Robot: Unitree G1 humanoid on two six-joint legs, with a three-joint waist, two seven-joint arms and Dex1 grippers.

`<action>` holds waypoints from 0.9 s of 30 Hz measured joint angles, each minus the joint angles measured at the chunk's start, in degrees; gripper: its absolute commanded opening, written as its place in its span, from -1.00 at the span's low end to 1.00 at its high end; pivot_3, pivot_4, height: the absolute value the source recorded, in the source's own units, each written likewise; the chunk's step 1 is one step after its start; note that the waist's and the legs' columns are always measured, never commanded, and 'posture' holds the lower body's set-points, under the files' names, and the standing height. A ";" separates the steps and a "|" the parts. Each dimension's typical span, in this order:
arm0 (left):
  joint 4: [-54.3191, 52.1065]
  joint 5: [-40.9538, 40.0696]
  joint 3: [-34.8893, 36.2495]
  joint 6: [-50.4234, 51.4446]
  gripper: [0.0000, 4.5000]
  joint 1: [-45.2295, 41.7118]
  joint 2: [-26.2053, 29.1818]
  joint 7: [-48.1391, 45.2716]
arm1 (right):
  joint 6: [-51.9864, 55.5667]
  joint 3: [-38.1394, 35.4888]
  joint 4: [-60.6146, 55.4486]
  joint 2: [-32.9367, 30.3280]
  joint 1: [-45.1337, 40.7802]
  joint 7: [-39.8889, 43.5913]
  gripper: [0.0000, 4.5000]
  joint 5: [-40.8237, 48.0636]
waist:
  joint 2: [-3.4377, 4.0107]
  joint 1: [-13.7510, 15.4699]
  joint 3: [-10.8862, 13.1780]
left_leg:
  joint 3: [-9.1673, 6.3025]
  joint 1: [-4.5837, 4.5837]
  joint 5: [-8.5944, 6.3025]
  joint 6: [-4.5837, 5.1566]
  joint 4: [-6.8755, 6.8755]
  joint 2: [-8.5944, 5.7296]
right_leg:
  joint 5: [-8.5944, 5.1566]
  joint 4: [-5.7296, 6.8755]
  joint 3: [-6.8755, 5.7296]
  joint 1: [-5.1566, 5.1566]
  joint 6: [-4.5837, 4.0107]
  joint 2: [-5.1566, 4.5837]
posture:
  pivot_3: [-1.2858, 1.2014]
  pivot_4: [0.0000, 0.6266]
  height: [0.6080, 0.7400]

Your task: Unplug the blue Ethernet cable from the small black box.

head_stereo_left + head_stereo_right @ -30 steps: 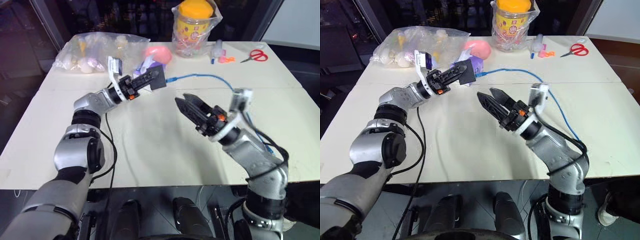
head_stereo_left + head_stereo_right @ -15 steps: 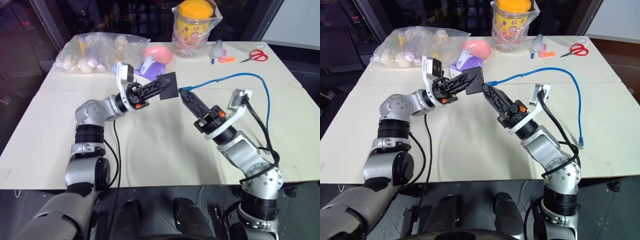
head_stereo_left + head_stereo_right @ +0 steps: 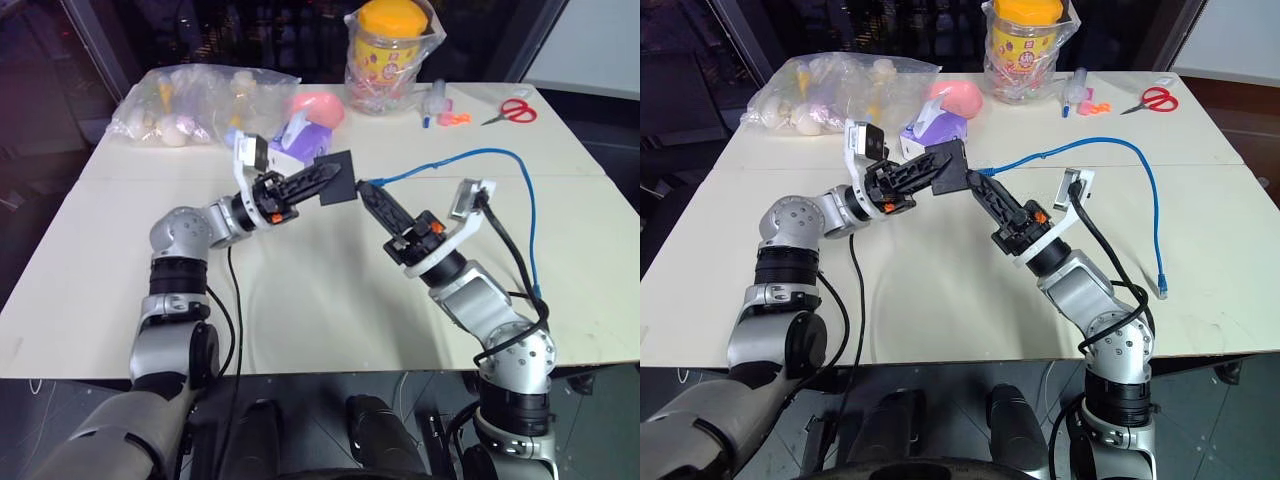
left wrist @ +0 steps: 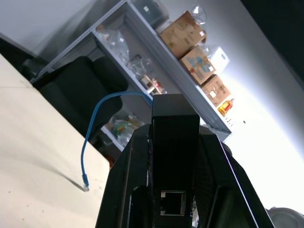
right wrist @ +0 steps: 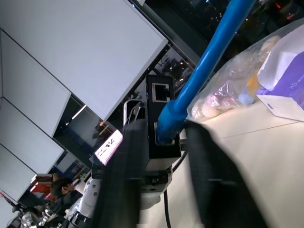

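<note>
Cable (image 3: 500,155) in bright blue arcs above the table (image 3: 300,290) in the left eye view, one end running to the flat black box (image 3: 335,180), held aloft mid-table. Left gripper (image 3: 318,181) has its fingers clamped on the box. Right gripper (image 3: 372,195) has fingers still closing around the cable, just beside the box.

Left wrist view: box (image 4: 175,156) sits pinched between both fingers, an empty port facing us; the cable's free plug (image 4: 86,182) rests on the table.

Right wrist view: cable (image 5: 199,76) still plugged into the box (image 5: 161,123), dark fingers (image 5: 126,171) on either side of it.
</note>
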 measured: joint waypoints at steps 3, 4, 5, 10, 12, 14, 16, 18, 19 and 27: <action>-0.19 -0.30 -0.06 0.06 -0.78 0.03 0.21 0.10 | -0.28 0.22 0.03 0.15 0.00 0.01 -0.99 0.00 | 0.00 0.00 0.00 | 0.00 -0.01 0.00 0.00 0.00 0.00 | 0.00 -0.01 0.00 -0.01 0.00 0.00 | 0.03 -0.52 1.00; -0.20 -0.49 -0.09 0.08 -0.78 0.03 0.32 0.12 | -0.44 0.37 0.03 0.19 -0.03 0.02 -0.99 0.00 | 0.00 0.00 0.00 | 0.00 -0.01 0.00 0.00 0.00 0.00 | -0.01 -0.01 0.00 0.00 -0.01 0.00 | 0.03 -0.52 1.00; -0.20 -0.67 -0.13 0.10 -0.78 0.04 0.46 0.13 | -0.52 0.52 0.03 0.19 -0.09 0.01 -0.99 -0.01 | 0.00 0.00 0.00 | 0.00 -0.01 0.00 0.00 0.00 0.00 | -0.01 -0.02 0.00 -0.01 -0.03 0.00 | 0.03 -0.52 1.00; -0.12 -1.04 -0.53 -0.48 -0.78 0.03 0.79 0.21 | -0.72 0.94 0.06 0.15 -0.24 -0.21 -0.99 -0.04 | 0.00 0.00 0.00 | 0.00 -0.03 0.00 0.00 0.00 0.00 | -0.02 -0.04 0.00 -0.01 -0.03 0.00 | 0.03 -0.52 1.00; 1.30 -0.61 -1.02 -1.99 -0.78 -0.49 1.07 0.18 | -1.28 0.90 0.49 0.29 -0.35 -1.09 -0.99 0.00 | 0.00 0.05 0.00 | 0.00 -0.03 0.00 0.00 0.00 0.00 | -0.02 -0.06 0.00 -0.01 -0.04 0.00 | 0.03 -0.52 1.00; 4.10 0.12 -1.30 -3.44 -0.78 -2.16 1.13 0.20 | -1.89 0.66 1.40 0.32 -1.10 -2.12 -0.99 0.11 | 0.00 0.12 0.00 | 0.00 -0.10 0.00 0.00 0.04 -0.01 | -0.02 -0.09 0.00 -0.03 -0.04 0.00 | 0.03 -0.52 1.00; 6.48 0.30 -1.69 -4.64 -0.78 -3.87 1.17 0.07 | -2.44 0.31 1.81 0.26 -1.83 -2.83 -0.99 0.32 | 0.00 0.08 0.00 | 0.00 -0.15 0.00 0.00 0.03 -0.01 | -0.02 -0.20 0.00 -0.04 -0.04 0.00 | 0.03 -0.52 1.00; 10.03 1.35 -2.89 -6.60 -0.78 -6.19 1.54 -0.45 | -2.50 -0.45 3.07 -0.36 -2.68 -3.32 -0.99 0.72 | 0.00 0.08 0.00 | 0.00 -0.23 0.00 0.00 0.02 -0.01 | 0.00 -0.29 -0.01 -0.06 -0.01 0.00 | 0.03 -0.52 1.00; 11.93 2.06 -3.16 -7.93 -0.78 -7.24 2.24 -0.72 | -3.00 -1.09 3.55 -0.78 -3.00 -3.55 -0.99 0.85 | 0.00 0.06 0.00 | 0.00 -0.27 0.00 0.00 0.01 -0.01 | 0.01 -0.33 -0.01 -0.09 0.01 0.00 | 0.03 -0.52 1.00; 16.15 3.94 1.63 -15.39 -0.78 -7.59 8.54 -1.29 | -7.20 -8.09 5.08 -4.22 -3.14 -4.00 -0.99 0.01 | 0.06 0.77 -0.01 | -0.02 -0.52 -0.05 0.09 -0.11 0.01 | 0.08 -0.21 -0.09 -0.42 0.16 -0.01 | 0.03 -0.52 1.00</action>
